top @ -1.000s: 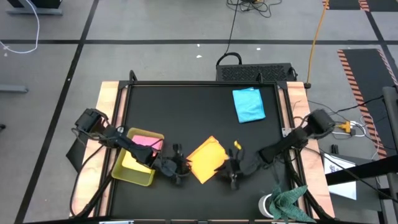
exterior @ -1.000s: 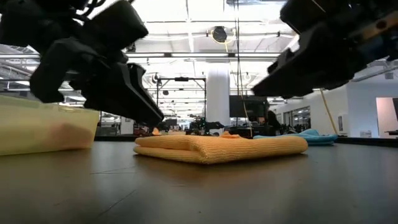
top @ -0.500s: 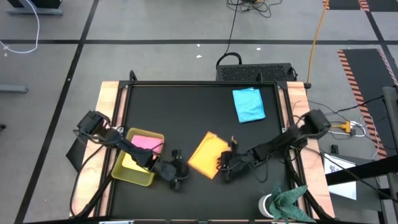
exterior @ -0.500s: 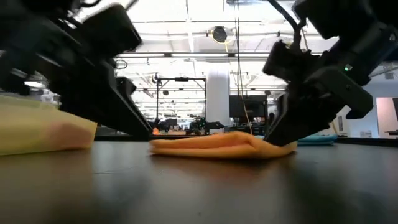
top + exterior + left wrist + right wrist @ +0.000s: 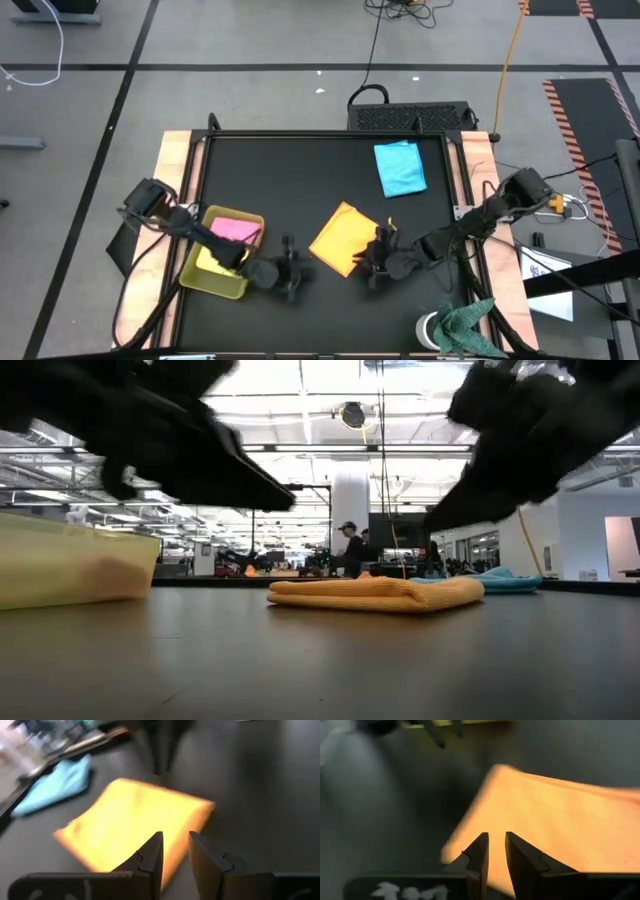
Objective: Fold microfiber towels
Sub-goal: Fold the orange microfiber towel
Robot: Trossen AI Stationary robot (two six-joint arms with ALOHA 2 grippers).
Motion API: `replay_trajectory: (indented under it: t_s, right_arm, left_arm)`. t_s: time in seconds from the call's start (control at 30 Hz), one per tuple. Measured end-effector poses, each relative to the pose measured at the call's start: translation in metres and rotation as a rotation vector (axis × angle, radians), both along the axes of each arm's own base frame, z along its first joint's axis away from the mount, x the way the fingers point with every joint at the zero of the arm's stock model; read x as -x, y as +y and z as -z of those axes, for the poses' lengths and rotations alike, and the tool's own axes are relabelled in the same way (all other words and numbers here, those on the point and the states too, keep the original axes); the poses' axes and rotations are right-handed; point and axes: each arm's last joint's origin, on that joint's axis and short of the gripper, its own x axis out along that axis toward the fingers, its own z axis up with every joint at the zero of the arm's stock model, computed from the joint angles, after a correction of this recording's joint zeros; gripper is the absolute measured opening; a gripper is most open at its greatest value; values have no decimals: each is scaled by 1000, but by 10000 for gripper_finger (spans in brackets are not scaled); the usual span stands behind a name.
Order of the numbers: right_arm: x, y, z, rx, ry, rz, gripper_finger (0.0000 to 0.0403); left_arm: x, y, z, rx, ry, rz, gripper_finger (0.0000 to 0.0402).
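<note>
Folded orange towel (image 5: 345, 238) lies free at centre frame — left gripper (image 5: 291, 272) and right gripper (image 5: 379, 256) flank it, fingers narrowly parted, empty, likely ready for another fold.

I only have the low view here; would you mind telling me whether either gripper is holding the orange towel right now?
Observer: Neither; the orange towel lies folded on the mat, with the left gripper and right gripper empty, fingers slightly apart.
Operator: Thank you. What is inside the yellow tray?
Observer: A pink towel lies in the tray.
Operator: And the blue towel behind it?
Observer: The light blue towel lies at the mat's far right, well apart from the orange one.
</note>
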Motion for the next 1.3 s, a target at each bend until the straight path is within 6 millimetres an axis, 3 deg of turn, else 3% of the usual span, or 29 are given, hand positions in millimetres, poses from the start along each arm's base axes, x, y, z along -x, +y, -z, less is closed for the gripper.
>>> replay_trajectory:
  t_s: [0.17, 0.27, 0.4, 0.57, 0.77, 0.9, 1.03, 1.2, 1.3]
  right_arm:
    - [-1, -15, 24, 4, 79, 224, 54]
    - [-4, -26, 38, 2, 155, 269, 54]
    - [-4, -40, 43, 60, 263, 225, 54]
    - [3, -41, 28, 196, 299, 71, 54]
    - [3, -25, -3, 133, 128, -54, 54]
    - [1, -8, -5, 76, 60, -175, 64]
    - [-5, 6, 8, 90, 22, -236, 95]
    - [-16, 14, 28, 202, -7, -315, 144]
    - [-23, 16, 39, 287, 12, -305, 154]
  left_arm:
    - [-17, 47, 16, 122, 101, -112, 93]
    - [-22, 59, 31, 214, 172, -91, 92]
    - [-20, 48, 44, 313, 223, -46, 92]
    - [-10, 9, 41, 373, 181, 56, 92]
    - [-11, -23, 21, 175, 45, 75, 92]
    - [-22, -20, 15, 83, 33, 81, 93]
    - [-36, -5, 9, 78, 21, 31, 93]
    - [-47, 21, 9, 121, 23, -68, 93]
    - [-48, 32, 13, 135, 54, -114, 93]
